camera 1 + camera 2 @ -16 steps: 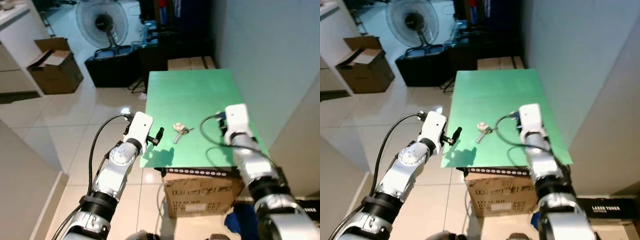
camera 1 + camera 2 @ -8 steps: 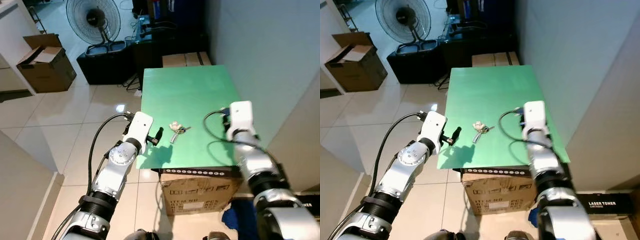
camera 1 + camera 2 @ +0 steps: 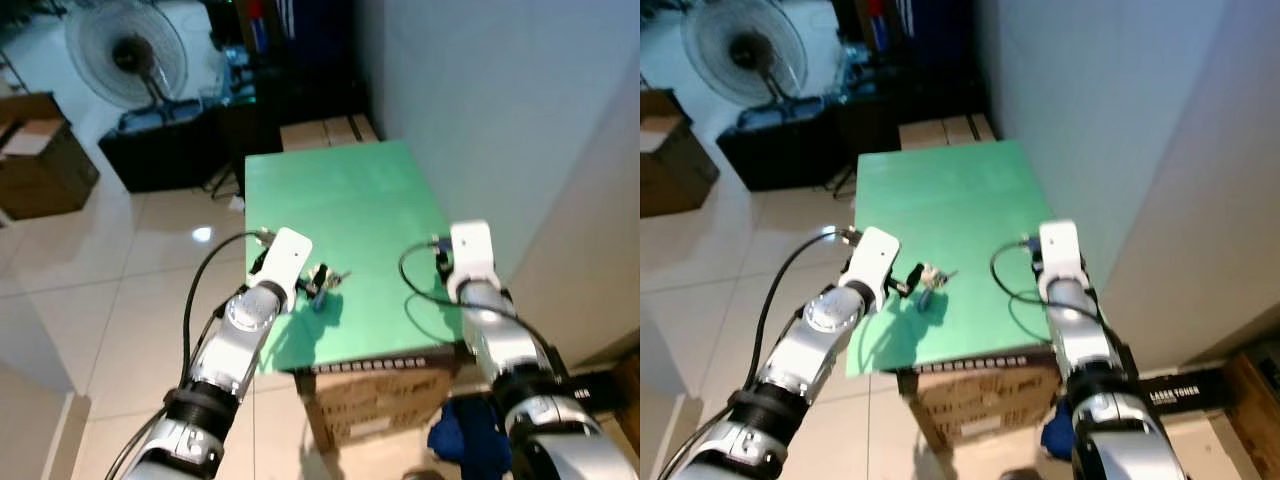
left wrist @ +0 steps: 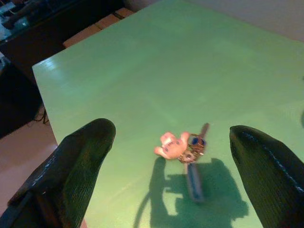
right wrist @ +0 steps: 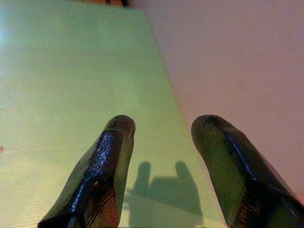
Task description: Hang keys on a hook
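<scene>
Keys [image 4: 186, 148] lie flat on the green table [image 3: 360, 200], well below and beyond the left gripper [image 4: 178, 164], between its wide-spread fingers only in the wrist view. Bunch looks light, loose and jingly, metal likely slippery; pink charm [image 4: 171, 145] looks softer, probably the best grab point, or the ring. Right gripper [image 5: 164, 156] hovers open over the table's edge, well apart from the keys.

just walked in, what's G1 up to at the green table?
It's going for the keys, which lie on the green table with a pink charm attached, not yet picked up. The left gripper is open, still well above them, fingers either side in the wrist view. The right gripper hovers open over the table's right edge, holding nothing.
</scene>
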Tool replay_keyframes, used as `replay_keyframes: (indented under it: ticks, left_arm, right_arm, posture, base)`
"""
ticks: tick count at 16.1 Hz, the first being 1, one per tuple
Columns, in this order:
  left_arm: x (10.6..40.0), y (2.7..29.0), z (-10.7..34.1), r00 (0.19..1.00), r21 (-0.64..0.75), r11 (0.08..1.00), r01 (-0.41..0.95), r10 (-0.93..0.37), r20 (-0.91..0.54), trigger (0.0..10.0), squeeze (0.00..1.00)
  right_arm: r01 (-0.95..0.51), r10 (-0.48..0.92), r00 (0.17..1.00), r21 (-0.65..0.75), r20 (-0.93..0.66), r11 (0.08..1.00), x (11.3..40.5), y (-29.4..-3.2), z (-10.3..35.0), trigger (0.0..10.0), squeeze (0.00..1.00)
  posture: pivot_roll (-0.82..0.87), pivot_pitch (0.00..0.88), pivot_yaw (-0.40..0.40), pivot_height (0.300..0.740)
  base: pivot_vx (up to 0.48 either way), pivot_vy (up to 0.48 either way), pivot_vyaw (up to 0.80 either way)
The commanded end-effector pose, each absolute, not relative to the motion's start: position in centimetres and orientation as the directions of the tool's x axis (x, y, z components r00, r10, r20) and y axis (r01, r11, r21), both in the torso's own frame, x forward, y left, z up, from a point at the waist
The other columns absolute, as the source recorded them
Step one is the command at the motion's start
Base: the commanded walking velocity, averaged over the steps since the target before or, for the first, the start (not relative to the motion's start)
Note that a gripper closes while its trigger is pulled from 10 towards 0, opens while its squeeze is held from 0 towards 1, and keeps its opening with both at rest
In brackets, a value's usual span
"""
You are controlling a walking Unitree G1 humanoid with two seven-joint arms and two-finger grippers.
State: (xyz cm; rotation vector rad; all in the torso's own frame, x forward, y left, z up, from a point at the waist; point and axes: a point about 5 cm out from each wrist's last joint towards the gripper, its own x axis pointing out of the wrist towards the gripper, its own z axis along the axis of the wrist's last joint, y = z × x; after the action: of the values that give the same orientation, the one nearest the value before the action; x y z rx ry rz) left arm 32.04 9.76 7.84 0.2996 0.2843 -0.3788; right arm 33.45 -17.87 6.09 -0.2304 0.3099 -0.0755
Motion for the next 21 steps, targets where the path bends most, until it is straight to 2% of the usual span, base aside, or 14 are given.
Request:
replay_keyframes:
  ticks: [1,7,11,15,18,21]
  left_arm:
    - [32.4,10.3,7.9,0.898,0.256,0.889,0.38,-0.289,-0.331,10.0,0.0]
    - [32.1,10.8,7.8,0.917,0.272,0.901,0.338,-0.25,-0.31,10.0,0.0]
    - [32.0,11.2,7.6,0.916,0.285,0.898,0.336,-0.241,-0.321,10.0,0.0]
    - [31.9,12.0,8.2,0.923,0.307,0.893,0.328,-0.234,-0.304,10.0,0.0]
    - [30.2,12.0,7.9,0.923,0.298,0.898,0.325,-0.234,-0.304,10.0,0.0]
    - [28.9,13.0,7.5,0.932,0.275,0.925,0.264,-0.171,-0.321,10.0,0.0]
  right_arm:
    - [0.014,-0.074,0.962,-0.224,-0.262,0.974,33.8,-16.8,6.8,10.0,0.0]
    - [0.014,-0.071,0.965,-0.22,-0.252,0.975,33.6,-16.8,6.9,10.0,0.0]
    - [0.017,-0.066,0.971,-0.211,-0.229,0.977,34.9,-17.1,8.6,10.0,0.0]
    - [0.09,-0.131,0.97,-0.194,-0.206,0.977,37.2,-19.0,11.0,10.0,0.0]
    - [0.092,-0.131,0.973,-0.201,-0.188,0.975,38.4,-18.7,12.6,10.0,0.0]
    - [0.067,-0.108,0.974,-0.202,-0.198,0.977,39.0,-17.7,13.2,10.0,0.0]
  posture:
    - [-0.22,0.0,0.128,0.723]
    - [-0.22,0.0,0.129,0.723]
    - [-0.21,0.0,0.132,0.723]
    - [-0.17,0.0,0.114,0.723]
    - [-0.12,0.0,0.082,0.723]
    - [-0.07,0.018,0.057,0.723]
  base:
    - [0.48,0.0,0.0]
    - [0.0,0.0,0.0]
    - [0.0,0.0,0.0]
    - [0.0,0.0,0.0]
    - [0.0,0.0,0.0]
    - [0.0,0.0,0.0]
